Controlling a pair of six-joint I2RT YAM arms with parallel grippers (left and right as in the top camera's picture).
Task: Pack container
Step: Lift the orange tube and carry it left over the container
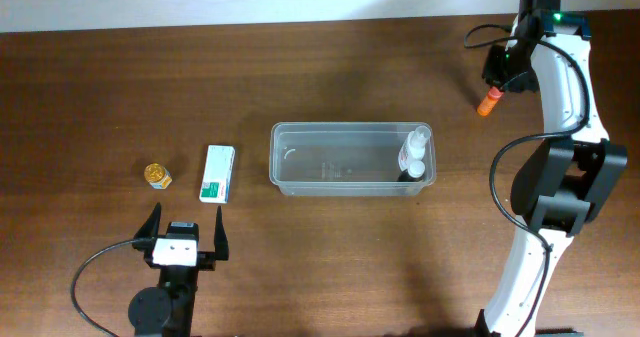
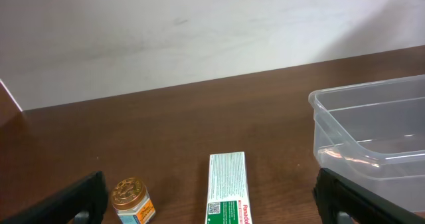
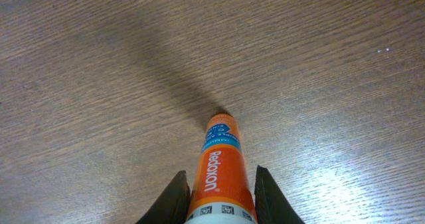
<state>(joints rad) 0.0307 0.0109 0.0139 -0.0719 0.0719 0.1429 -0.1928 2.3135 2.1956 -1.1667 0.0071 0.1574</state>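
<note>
The clear plastic container [image 1: 350, 157] sits mid-table with small clear bottles [image 1: 415, 155] lying at its right end; its left end shows in the left wrist view [image 2: 372, 134]. A green-and-white box [image 1: 217, 173] and a small gold-lidded jar [image 1: 157, 176] lie left of it, also seen in the left wrist view as box [image 2: 227, 191] and jar [image 2: 131, 201]. My left gripper [image 1: 187, 232] is open and empty, near the front edge, in front of the box. My right gripper [image 1: 502, 82] at the far right is shut on an orange Redoxon tube [image 3: 219, 167], also seen overhead [image 1: 488, 102], held over the table.
Brown wooden table [image 1: 330, 247]. A pale wall runs along the table's far edge [image 2: 199, 31]. The right arm's white body stands at the right side [image 1: 560, 177].
</note>
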